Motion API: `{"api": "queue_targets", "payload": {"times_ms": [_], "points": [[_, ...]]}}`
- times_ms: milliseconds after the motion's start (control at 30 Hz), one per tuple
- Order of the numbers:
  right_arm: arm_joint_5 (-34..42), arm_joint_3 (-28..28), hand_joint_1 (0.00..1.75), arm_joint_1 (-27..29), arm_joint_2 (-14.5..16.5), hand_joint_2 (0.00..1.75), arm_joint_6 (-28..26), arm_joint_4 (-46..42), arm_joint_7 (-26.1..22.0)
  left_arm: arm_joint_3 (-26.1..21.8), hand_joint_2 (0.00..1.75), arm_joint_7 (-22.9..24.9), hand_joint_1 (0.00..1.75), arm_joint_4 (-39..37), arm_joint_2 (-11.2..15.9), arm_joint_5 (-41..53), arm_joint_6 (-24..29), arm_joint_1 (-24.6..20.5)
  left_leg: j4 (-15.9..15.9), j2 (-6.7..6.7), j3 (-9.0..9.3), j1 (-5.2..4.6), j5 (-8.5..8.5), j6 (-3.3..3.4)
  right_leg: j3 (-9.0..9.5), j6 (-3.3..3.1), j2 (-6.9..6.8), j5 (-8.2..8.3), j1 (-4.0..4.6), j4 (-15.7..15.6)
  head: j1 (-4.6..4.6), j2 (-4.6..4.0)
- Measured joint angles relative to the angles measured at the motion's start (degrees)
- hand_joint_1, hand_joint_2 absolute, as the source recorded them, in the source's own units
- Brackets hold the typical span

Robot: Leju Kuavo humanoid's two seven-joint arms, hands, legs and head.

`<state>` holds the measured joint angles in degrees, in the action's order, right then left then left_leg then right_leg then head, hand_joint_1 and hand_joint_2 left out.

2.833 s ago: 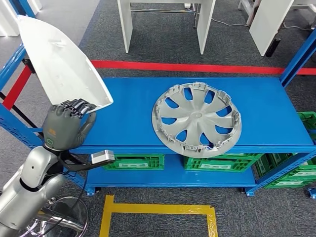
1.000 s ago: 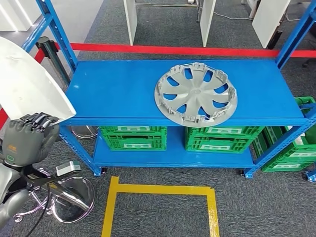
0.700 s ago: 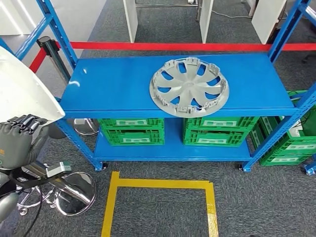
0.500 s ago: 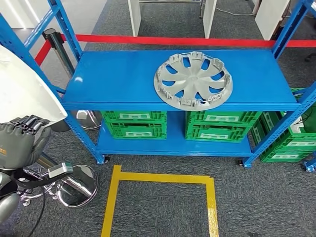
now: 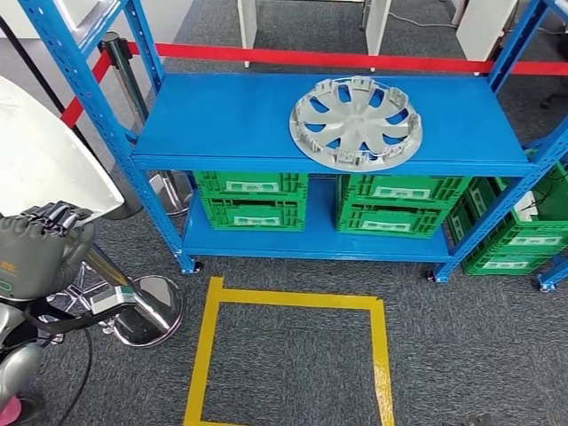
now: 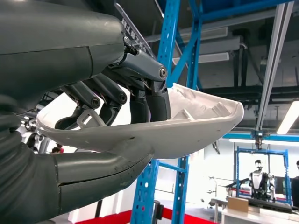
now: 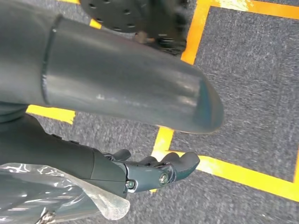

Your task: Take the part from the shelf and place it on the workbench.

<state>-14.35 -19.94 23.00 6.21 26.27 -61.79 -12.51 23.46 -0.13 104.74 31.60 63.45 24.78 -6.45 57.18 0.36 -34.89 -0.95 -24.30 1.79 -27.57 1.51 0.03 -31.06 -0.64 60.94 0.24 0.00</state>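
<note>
The left robot hand [image 5: 36,253] grasps the white part [image 5: 43,164] at the near left of the scene, well clear of the blue shelf [image 5: 221,120]. In the left wrist view the thick thumb presses up under the part [image 6: 169,128] while the dark fingers [image 6: 151,100] bear down inside its hollow, so the shell is pinched across its edge.

The part looks like a thin moulded plastic shell, broad and curved, tapering to a point. It is probably light but awkward: most of its span hangs beyond the grip, so it will tend to lever and swing as the robot turns. The glossy skin seems slippery, and thin walls may flex or crack under a hard squeeze. The ribbed inner side near the rim looks the best place to hold, as the fingers have a ledge to hook on.

The right robot hand [image 7: 155,170] hangs over the grey carpet and yellow floor tape [image 7: 232,170], holding nothing, its fingers loosely curled but apart.

A silver wheel cover [image 5: 355,120] lies on the shelf's top deck, above green crates [image 5: 251,200]. White tables are visible in the background.
</note>
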Motion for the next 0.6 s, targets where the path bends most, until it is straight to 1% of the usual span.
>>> {"api": "queue_targets", "payload": {"times_ms": [33,67,100,133,167,200,233,267,300,333,367,400,433,467,500,533,567,600], "points": [[0.0,0.1,0.0,0.1,0.1,0.0,0.0,-0.8,0.0,-0.1,1.75,0.0,1.75,0.1,0.0,0.0,0.0,-0.1,0.2,-0.01,-0.49,0.01,0.57,-0.25,2.03,-0.19,0.07,-0.95,0.17,-3.4,-0.02,0.0],[0.0,0.1,0.0,0.2,0.1,0.0,0.0,-1.3,0.0,-0.1,1.75,0.0,1.75,0.2,-0.1,0.0,0.0,-0.1,0.2,-0.01,-0.86,0.05,1.2,-0.53,2.99,-0.36,0.07,-1.58,0.36,-5.4,-0.04,0.0],[0.0,0.2,0.0,0.4,0.2,0.0,0.0,-1.7,0.0,-0.1,1.75,0.0,1.75,0.2,-0.1,0.0,0.0,-0.2,0.1,-0.03,-1.14,0.14,1.86,-0.81,2.69,-0.6,0.02,-1.5,0.41,-6.0,-0.05,0.0],[0.0,0.2,0.0,0.6,0.3,0.0,0.0,-2.1,0.0,-0.1,1.75,0.0,1.75,0.2,-0.1,0.0,0.0,-0.2,0.2,-0.09,-1.44,0.27,1.82,-1.13,2.06,-0.96,-0.12,-0.95,0.42,-6.1,-0.03,0.0],[0.0,0.2,0.0,0.8,0.4,0.0,0.0,-2.3,0.0,-0.1,1.75,0.0,1.75,0.2,-0.1,0.1,0.0,-0.1,0.8,-0.15,-1.74,0.37,0.68,-1.51,1.49,-1.41,-0.28,-0.34,0.37,-6.2,-0.05,0.0],[0.0,0.2,0.0,1.0,0.5,0.0,0.0,-2.5,0.0,-0.1,1.75,0.0,1.75,0.2,-0.1,0.1,0.0,-0.1,2.4,-0.2,-2.14,0.49,-1.52,-1.91,0.8,-1.8,-0.46,0.31,0.26,-6.3,-0.11,0.0],[0.0,0.2,0.0,1.1,0.6,0.0,0.0,-2.7,0.0,-0.1,1.75,0.0,1.75,0.2,-0.1,0.1,0.0,-0.1,5.1,-0.22,-2.68,0.68,-4.68,-2.3,0.29,-2.12,-0.62,0.95,0.24,-6.3,-0.17,0.0],[0.0,0.2,0.0,1.2,0.6,0.0,0.0,-2.9,0.0,-0.1,1.75,0.0,1.75,0.2,-0.1,0.1,0.0,-0.1,8.8,-0.22,-3.2,0.83,-7.75,-2.66,-0.36,-2.31,-0.69,1.58,0.27,-6.2,-0.22,0.0],[0.0,0.2,0.0,1.2,0.7,0.0,0.0,-3.0,0.0,-0.1,1.75,0.0,1.75,0.2,-0.1,0.1,0.0,-0.1,12.4,-0.22,-3.58,0.98,-9.81,-2.92,-1.1,-2.33,-0.76,2.24,0.3,-6.1,-0.26,0.0],[0.0,0.3,0.0,1.2,0.7,0.0,0.0,-3.1,0.0,-0.1,1.75,0.0,1.75,0.2,-0.1,0.0,0.0,-0.1,15.1,-0.22,-3.54,1.08,-10.51,-3.08,-1.95,-2.33,-0.83,2.89,0.33,-5.8,-0.25,0.0],[0.3,0.3,0.0,1.3,0.7,0.0,-0.2,-3.2,0.0,-0.1,1.75,0.0,1.75,0.2,-0.2,0.0,0.0,-0.1,16.0,-0.22,-2.76,1.15,-9.84,-3.15,-2.98,-2.28,-0.9,3.48,0.34,-5.5,-0.25,0.0],[0.8,0.5,0.0,1.4,0.7,0.0,-0.5,-3.4,0.0,-0.1,1.75,0.0,1.75,0.2,-0.2,-0.1,-0.1,-0.1,14.6,-0.22,-1.08,1.17,-8.28,-3.12,-3.97,-2.2,-0.95,3.98,0.35,-5.2,-0.26,0.0],[1.6,0.9,0.0,1.6,0.7,0.0,-0.9,-3.7,0.0,-0.1,1.75,0.0,1.75,0.2,-0.2,-0.2,-0.1,-0.1,11.5,-0.22,1.4,1.18,-6.57,-2.96,-4.82,-2.1,-0.99,4.39,0.35,-4.9,-0.26,0.0],[2.6,1.4,0.0,1.8,0.7,0.0,-1.5,-4.0,0.0,-0.1,1.75,0.0,1.75,0.2,-0.2,-0.3,-0.2,-0.2,7.2,-0.22,4.21,1.12,-5.64,-2.66,-5.51,-1.94,-1.03,4.75,0.38,-4.6,-0.26,0.0],[3.5,1.9,0.0,1.9,0.7,0.0,-1.9,-4.3,0.1,-0.1,1.75,0.0,1.75,0.2,-0.2,-0.4,-0.2,-0.3,3.1,-0.23,6.76,1.01,-5.31,-2.34,-6.01,-1.73,-1.06,5.11,0.42,-4.4,-0.24,0.0],[4.4,2.4,0.0,2.0,0.7,0.0,-2.4,-4.6,0.2,-0.1,1.75,0.0,1.75,0.2,-0.2,-0.4,-0.3,-0.4,0.0,-0.24,8.45,0.86,-5.5,-2.03,-6.4,-1.41,-1.09,5.54,0.42,-4.3,-0.22,0.0],[5.5,3.0,0.0,2.2,0.5,0.0,-3.0,-5.0,0.4,-0.1,1.75,-0.1,1.75,0.2,-0.2,-0.5,-0.3,-0.6,-1.7,-0.25,9.19,0.65,-5.88,-1.73,-6.78,-0.98,-1.13,6.04,0.34,-4.3,-0.2,0.0],[6.9,3.7,0.0,2.5,0.3,0.0,-3.9,-5.4,0.7,-0.1,1.75,-0.2,1.75,0.2,-0.2,-0.5,-0.3,-0.8,-2.4,-0.27,9.24,0.45,-5.71,-1.46,-7.06,-0.54,-1.17,6.59,0.22,-4.4,-0.22,0.0]]}}
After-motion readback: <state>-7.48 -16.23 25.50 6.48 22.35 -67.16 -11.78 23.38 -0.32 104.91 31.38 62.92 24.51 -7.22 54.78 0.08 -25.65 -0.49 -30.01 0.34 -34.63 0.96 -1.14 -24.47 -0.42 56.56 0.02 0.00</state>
